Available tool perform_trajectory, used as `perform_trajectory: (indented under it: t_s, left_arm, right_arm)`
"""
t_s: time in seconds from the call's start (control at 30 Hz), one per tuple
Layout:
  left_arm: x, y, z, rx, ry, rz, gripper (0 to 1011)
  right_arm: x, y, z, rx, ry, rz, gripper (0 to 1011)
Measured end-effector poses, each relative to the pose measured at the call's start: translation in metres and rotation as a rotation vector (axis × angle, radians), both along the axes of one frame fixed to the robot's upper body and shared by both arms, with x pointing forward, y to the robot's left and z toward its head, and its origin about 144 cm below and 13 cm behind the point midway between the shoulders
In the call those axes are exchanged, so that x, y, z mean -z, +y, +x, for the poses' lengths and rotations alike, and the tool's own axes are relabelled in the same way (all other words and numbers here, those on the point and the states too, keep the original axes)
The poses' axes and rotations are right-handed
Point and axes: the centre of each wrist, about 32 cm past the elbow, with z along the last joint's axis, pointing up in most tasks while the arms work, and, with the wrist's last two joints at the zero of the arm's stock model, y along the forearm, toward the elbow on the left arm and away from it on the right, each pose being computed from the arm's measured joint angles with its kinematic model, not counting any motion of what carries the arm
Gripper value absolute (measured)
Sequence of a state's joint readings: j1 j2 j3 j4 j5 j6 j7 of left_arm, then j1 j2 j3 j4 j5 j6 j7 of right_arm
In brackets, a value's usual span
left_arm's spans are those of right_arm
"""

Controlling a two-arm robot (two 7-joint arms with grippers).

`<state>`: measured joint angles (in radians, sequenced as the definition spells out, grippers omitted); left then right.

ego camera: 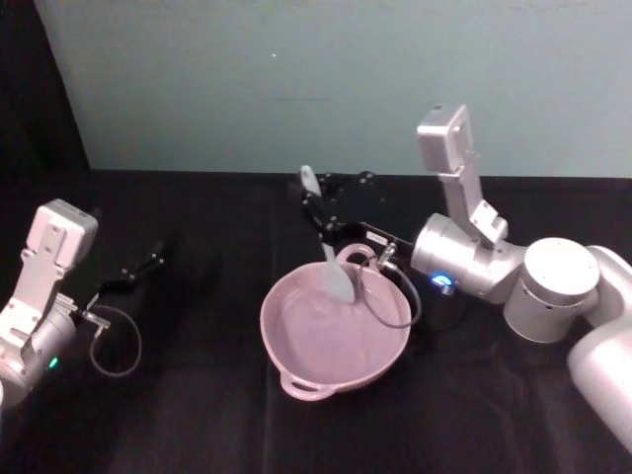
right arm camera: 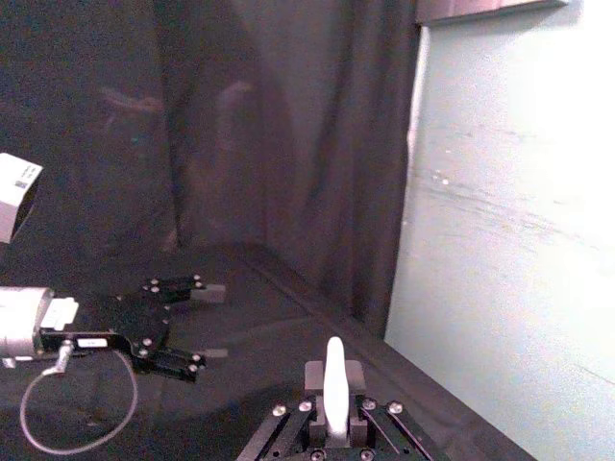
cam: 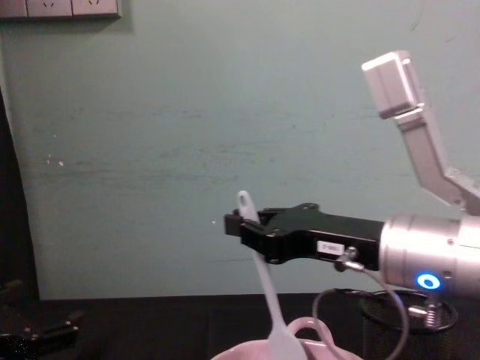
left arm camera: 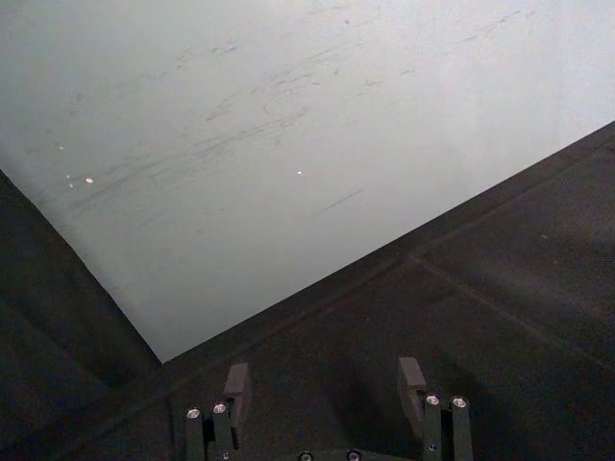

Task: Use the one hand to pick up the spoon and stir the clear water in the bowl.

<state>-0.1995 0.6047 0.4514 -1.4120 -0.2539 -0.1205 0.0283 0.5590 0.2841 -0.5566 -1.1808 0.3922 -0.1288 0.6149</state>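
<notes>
My right gripper (ego camera: 318, 209) hovers over the far rim of the pale pink bowl (ego camera: 286, 365), shut on the handle of the white spoon (ego camera: 339, 281). The spoon hangs steeply, holed handle end up, and its flat blade reaches down inside the bowl. From the chest the black right gripper (cam: 235, 223) clamps the spoon (cam: 264, 285) near its top, above the bowl's rim (cam: 241, 352). In the right wrist view the spoon's handle (right arm camera: 333, 360) stands between the closed fingers of the right gripper (right arm camera: 333, 384). My left gripper (ego camera: 138, 269) rests open at the far left, holding nothing.
A black wire-mesh cup (cam: 409, 316) stands behind the right wrist, close to the bowl. A grey cable (ego camera: 390, 306) loops from the right wrist over the bowl's right side. The black table (ego camera: 197, 415) runs back to a pale green wall.
</notes>
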Motion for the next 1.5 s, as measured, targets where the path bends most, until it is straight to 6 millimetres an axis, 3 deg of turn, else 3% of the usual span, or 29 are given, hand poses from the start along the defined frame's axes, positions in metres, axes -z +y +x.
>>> perform_trajectory:
  t_s: [0.3, 0.6, 1.1, 1.5]
  left_arm:
    - [0.0, 0.0, 0.0, 0.0, 0.0, 0.0, 1005]
    - [0.0, 0.0, 0.0, 0.0, 0.0, 0.0, 1005]
    - [0.0, 0.0, 0.0, 0.0, 0.0, 0.0, 1005]
    - [0.0, 0.0, 0.0, 0.0, 0.0, 0.0, 1005]
  right_arm:
    - [-0.002, -0.022, -0.023, 0.044, 0.01, 0.005, 125]
    - [-0.003, -0.024, -0.041, 0.035, 0.022, 0.035, 125]
    - [-0.015, -0.022, -0.049, 0.029, 0.014, 0.068, 125]
    - [-0.042, -0.038, -0.051, 0.077, -0.045, 0.126, 125]
